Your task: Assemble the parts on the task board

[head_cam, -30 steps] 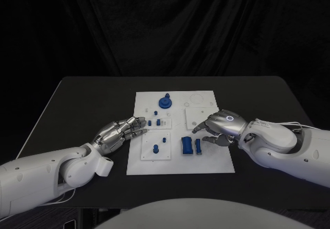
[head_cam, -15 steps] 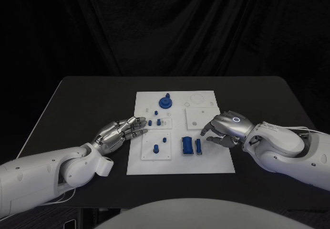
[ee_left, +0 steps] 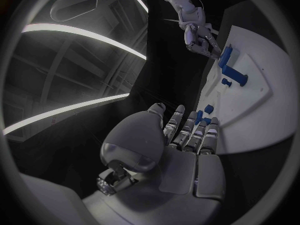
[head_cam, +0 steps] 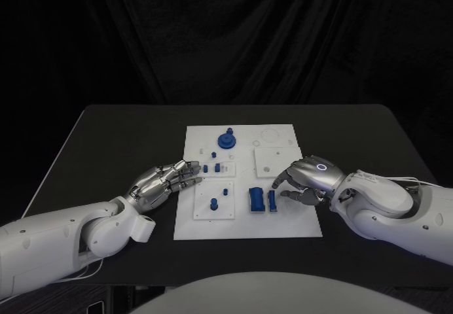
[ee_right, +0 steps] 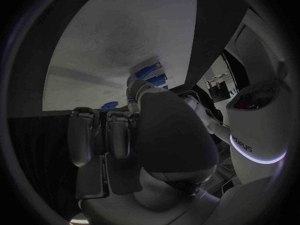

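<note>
So the task board (head_cam: 283,222) sits mid-table with blue parts all over it: a round knob-like part (head_cam: 226,140) near the far edge, a few small pegs (head_cam: 218,167) by the left hand, and two long blocks (head_cam: 256,199) standing side by side in the near half. The right hand (head_cam: 307,178) hangs over the board's right side, fingers curled down just beside those blocks, and as far as I can see it's holding nothing. The left hand (head_cam: 168,181) hovers at the board's left edge, fingers straight and together, fingertips right next to the pegs, also empty.

My guess is the blocks are the current step, though I can't tell if they're already seated or about to be picked.

Room-wise, plenty of bare table (head_cam: 113,144) on both sides; the tight spot is the narrow gap between the blocks.
</note>
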`<move>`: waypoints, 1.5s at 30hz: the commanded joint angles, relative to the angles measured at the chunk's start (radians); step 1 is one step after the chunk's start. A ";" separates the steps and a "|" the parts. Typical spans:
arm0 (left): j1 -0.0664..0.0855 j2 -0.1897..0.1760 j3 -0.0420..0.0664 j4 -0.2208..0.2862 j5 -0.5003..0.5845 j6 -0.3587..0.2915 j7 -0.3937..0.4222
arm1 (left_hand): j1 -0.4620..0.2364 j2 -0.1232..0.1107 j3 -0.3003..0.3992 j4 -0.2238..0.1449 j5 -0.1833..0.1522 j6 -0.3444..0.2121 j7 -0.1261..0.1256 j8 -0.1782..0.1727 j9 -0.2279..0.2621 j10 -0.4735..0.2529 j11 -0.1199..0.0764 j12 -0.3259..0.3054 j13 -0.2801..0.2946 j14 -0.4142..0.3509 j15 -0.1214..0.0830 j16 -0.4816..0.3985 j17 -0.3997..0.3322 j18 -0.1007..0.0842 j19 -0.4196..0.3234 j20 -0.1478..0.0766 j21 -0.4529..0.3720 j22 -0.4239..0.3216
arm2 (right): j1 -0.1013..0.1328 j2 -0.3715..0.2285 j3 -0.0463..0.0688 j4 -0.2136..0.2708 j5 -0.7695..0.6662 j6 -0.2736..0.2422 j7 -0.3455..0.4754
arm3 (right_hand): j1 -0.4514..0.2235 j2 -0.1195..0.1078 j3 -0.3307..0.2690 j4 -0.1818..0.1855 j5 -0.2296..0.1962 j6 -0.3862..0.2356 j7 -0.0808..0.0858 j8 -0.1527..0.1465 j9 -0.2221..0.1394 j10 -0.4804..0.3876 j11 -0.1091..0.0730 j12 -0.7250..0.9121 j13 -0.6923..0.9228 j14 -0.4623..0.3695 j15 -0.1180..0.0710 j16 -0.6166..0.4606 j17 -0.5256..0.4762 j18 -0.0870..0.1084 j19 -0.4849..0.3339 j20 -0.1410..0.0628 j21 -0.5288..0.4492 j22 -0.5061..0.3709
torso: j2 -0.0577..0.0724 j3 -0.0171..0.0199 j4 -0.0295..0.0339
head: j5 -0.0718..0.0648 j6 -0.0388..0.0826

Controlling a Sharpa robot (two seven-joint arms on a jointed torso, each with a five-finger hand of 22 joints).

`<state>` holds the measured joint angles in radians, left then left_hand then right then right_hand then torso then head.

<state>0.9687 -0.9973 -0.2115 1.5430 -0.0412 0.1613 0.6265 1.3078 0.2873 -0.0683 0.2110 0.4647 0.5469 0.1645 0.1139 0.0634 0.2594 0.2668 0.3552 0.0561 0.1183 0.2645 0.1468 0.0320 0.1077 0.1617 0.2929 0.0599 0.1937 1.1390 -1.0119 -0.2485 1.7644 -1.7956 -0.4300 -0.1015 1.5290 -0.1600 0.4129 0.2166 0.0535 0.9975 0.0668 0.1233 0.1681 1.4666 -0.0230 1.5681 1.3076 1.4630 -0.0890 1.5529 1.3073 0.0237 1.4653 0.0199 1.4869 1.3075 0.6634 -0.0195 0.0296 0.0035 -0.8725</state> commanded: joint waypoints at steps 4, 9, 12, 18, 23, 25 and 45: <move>-0.002 0.002 0.000 0.002 0.004 0.013 0.008 | -0.004 0.000 0.005 0.001 0.002 0.004 0.045 0.006 0.002 0.008 -0.002 0.005 0.001 0.004 0.000 0.004 0.002 -0.014 0.006 0.001 0.003 -0.001 | -0.004 0.002 0.000 0.000 0.005 -0.009 -0.022 | 0.007 -0.008 0.010 0.002 0.005 -0.036 0.001 -0.022 -0.013 0.104 0.000 0.003 0.263 0.097 0.003 -0.004 0.212 0.000 0.061 0.006 -0.006 0.232 | 0.000 0.0008 0.0010 | -0.001 0.000; -0.002 0.002 0.000 0.002 0.004 0.013 0.007 | -0.004 0.000 0.005 0.001 0.002 0.004 0.045 0.006 0.002 0.008 -0.002 0.005 0.001 0.004 0.000 0.004 0.002 -0.014 0.006 0.001 0.003 -0.001 | -0.005 0.006 0.000 -0.002 0.005 0.001 -0.024 | 0.007 -0.008 0.011 0.002 0.005 -0.040 0.001 -0.024 -0.015 0.104 -0.001 0.003 0.263 0.097 0.003 -0.004 0.212 0.000 0.061 0.006 -0.006 0.232 | 0.000 0.0004 -0.0003 | 0.000 0.000; -0.002 0.002 0.000 0.001 0.004 0.014 0.007 | -0.004 0.000 0.005 0.001 0.002 0.004 0.045 0.006 0.002 0.008 -0.002 0.005 0.001 0.004 0.000 0.004 0.002 -0.014 0.006 0.001 0.003 -0.001 | -0.008 0.008 0.000 -0.002 0.005 0.005 -0.024 | 0.009 -0.007 0.013 0.002 0.007 -0.038 0.001 -0.024 -0.015 0.104 -0.001 0.003 0.263 0.097 0.003 -0.004 0.211 0.000 0.061 0.007 -0.007 0.231 | 0.000 -0.0003 0.0001 | 0.001 0.000; -0.002 0.002 0.000 0.001 0.004 0.014 0.007 | -0.004 0.000 0.005 0.001 0.002 0.004 0.045 0.006 0.002 0.008 -0.002 0.005 0.001 0.004 0.000 0.004 0.002 -0.014 0.006 0.001 0.003 -0.001 | -0.018 0.007 0.000 0.001 0.005 0.008 -0.023 | 0.012 -0.004 0.016 0.000 0.011 0.000 0.003 -0.004 -0.009 0.104 0.001 0.003 0.263 0.097 0.004 -0.004 0.213 0.000 0.062 0.007 -0.005 0.232 | 0.000 0.0007 0.0009 | 0.001 0.000; -0.003 0.002 0.000 0.000 0.004 0.015 0.007 | -0.004 0.000 0.005 0.001 0.002 0.004 0.045 0.006 0.002 0.008 -0.002 0.005 0.001 0.004 0.000 0.004 0.002 -0.014 0.006 0.001 0.003 -0.001 | -0.026 0.003 0.000 0.006 0.005 0.006 -0.022 | 0.012 -0.003 0.015 -0.003 0.015 0.032 0.004 0.013 -0.001 0.104 0.001 0.003 0.263 0.097 0.004 -0.005 0.211 -0.001 0.063 0.008 -0.002 0.233 | 0.000 0.0009 0.0013 | 0.001 0.000; -0.003 0.003 0.000 0.000 0.004 0.015 0.007 | -0.004 0.000 0.005 0.001 0.002 0.004 0.045 0.006 0.002 0.008 -0.002 0.005 0.001 0.004 0.000 0.004 0.002 -0.014 0.006 0.001 0.003 -0.001 | -0.027 0.002 0.000 0.008 0.005 0.006 -0.022 | 0.013 -0.002 0.015 -0.004 0.016 0.036 0.004 0.015 0.000 0.104 0.001 0.003 0.263 0.097 0.005 -0.005 0.210 -0.001 0.063 0.008 -0.002 0.233 | 0.000 0.0006 0.0011 | 0.001 0.000; -0.004 0.004 0.000 -0.001 0.004 0.016 0.007 | -0.003 0.000 0.008 0.000 0.002 0.005 0.045 0.007 0.002 0.009 -0.001 0.005 0.001 0.004 0.000 0.005 0.002 -0.014 0.006 0.001 0.003 -0.001 | -0.032 0.010 0.000 0.005 0.005 0.106 -0.089 | -0.002 -0.009 0.042 -0.007 0.036 -0.118 0.012 -0.059 -0.061 0.026 0.005 -0.057 0.150 0.085 0.010 -0.030 0.158 0.015 0.033 0.013 -0.064 0.212 | 0.000 0.0004 -0.0001 | 0.000 0.000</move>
<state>0.9665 -0.9945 -0.2115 1.5402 -0.0411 0.1656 0.6258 1.3078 0.2873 -0.0680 0.2109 0.4647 0.5468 0.1645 0.1179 0.0639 0.2605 0.2656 0.3551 0.0558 0.1183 0.2645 0.1468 0.0320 0.1077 0.1617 0.2929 0.0599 0.1938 1.1098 -1.0027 -0.2484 1.7690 -1.7882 -0.3779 -0.1436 1.5334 -0.1646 0.4502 0.2095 0.0848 0.8884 0.0791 0.0695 0.1110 1.4666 -0.0230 1.5184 1.3073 1.4657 -0.0863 1.5258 1.3073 0.0239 1.4651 0.0270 1.4277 1.3079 0.6634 -0.0190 0.0296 0.0037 -0.8725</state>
